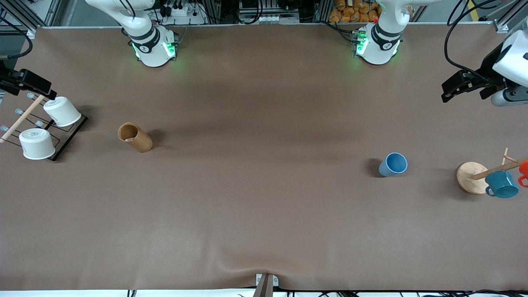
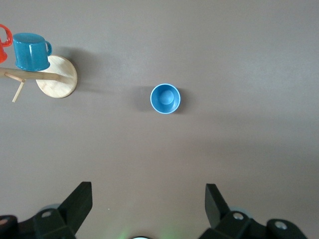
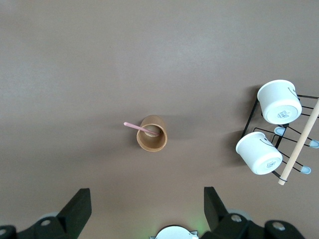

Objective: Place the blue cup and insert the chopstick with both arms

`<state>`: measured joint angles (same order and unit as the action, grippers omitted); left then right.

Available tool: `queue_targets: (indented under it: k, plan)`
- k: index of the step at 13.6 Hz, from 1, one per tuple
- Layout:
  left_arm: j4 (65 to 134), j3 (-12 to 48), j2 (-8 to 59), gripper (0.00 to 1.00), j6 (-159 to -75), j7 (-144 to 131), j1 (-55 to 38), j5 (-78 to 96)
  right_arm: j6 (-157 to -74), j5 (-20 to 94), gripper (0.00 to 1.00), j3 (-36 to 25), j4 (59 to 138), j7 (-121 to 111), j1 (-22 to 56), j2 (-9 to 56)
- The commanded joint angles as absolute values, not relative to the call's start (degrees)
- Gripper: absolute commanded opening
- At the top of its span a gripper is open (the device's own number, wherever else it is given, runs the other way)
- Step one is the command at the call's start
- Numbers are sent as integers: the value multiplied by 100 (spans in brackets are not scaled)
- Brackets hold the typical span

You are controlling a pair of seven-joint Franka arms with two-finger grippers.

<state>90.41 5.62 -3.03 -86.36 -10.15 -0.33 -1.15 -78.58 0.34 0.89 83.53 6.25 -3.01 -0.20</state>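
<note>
Nearest the front camera, toward the left arm's end of the table: a round wooden mug tree (image 1: 471, 177), its pale disc base flat on the brown table (image 1: 264, 214) and its dowel leaning out past the base, hung with a teal handled mug (image 1: 502, 184) and an orange mug (image 1: 524, 170) (only partly in view). Just a little farther from the camera and well apart from that stand: the blue cup (image 1: 393, 164), upright on the mat, mouth open upward, nothing inside. Toward the right arm's end, at about the same depth: a black wire rack (image 1: 62, 136) carrying two white cups (image 1: 37, 143) turned upside down, with a long wooden dowel across it. Near that rack but apart from it: a brown cylindrical holder (image 1: 135, 137), upright, with the pale-pink chopstick (image 3: 139, 128) leaning inside, its upper end poking out over the rim.

Farthest back, up in the air: the left gripper (image 2: 148, 201) over bare table near the left arm's end, fingers spread wide and holding nothing. Likewise the right gripper (image 3: 147, 204), over the rack end of the table, fingers wide apart and empty.
</note>
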Motion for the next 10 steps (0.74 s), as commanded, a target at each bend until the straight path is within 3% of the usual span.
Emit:
queue_targets:
  k: [1,7,10]
  plan:
    - [8965,545,-299,100,-8525,-870,-35,-193,-7805,18,100,88,8350,650,-272,-105]
    - [8911,545,254,100,-8621,-844,193,-158,-7805,18,100,97,8358,659,-272,-62]
    - [9428,545,483,100,-9366,-809,220,-167,-7857,18,100,97,8411,659,-203,78]
